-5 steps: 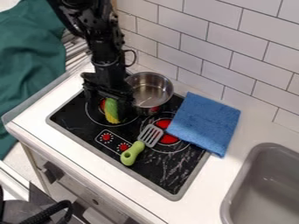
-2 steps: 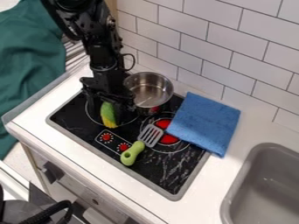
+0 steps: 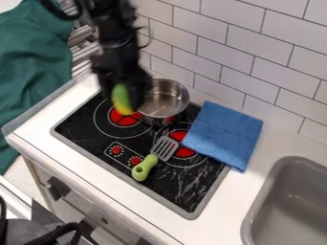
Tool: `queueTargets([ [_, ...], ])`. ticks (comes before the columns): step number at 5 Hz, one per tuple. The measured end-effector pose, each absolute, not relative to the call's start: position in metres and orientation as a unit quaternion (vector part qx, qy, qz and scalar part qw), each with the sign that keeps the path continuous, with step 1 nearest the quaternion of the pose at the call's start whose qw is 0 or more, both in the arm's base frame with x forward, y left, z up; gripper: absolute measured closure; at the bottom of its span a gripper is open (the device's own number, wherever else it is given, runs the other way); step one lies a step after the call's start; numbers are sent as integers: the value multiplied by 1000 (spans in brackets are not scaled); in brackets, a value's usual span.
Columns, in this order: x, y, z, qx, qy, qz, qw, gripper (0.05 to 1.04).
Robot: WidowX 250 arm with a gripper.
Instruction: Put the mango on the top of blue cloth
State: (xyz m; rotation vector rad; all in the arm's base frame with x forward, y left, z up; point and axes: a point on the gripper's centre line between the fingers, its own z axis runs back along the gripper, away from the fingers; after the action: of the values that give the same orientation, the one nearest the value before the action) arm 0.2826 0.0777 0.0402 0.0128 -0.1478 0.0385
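My black gripper (image 3: 123,98) hangs above the back-left burner of the stove, left of the metal pot, shut on the green and yellow mango (image 3: 122,99). The mango is held upright, its yellow end down, above the red burner centre. The blue cloth (image 3: 223,135) lies flat to the right, its left edge over the stove and the rest on the white counter.
A metal pot (image 3: 166,99) stands just right of the gripper at the stove's back. A spatula with a green handle (image 3: 145,167) lies across the stove (image 3: 84,130). The grey sink (image 3: 290,201) is at lower right, the tiled wall behind.
Between the last two frames the gripper and mango have risen off the stove together, uncovering the left burner's red centre. Pot, spatula and cloth have not moved.
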Motion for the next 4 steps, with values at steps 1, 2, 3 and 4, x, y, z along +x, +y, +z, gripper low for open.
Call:
queueTargets([
  [1,294,49,49,-3,-74,-24,997,381],
  [2,304,28,49,-5,-72,-55,996,382],
  [3,312,10,45,-5,-67,-88,994,382],
  [4,323,-7,33,-2,-49,-126,991,382],
])
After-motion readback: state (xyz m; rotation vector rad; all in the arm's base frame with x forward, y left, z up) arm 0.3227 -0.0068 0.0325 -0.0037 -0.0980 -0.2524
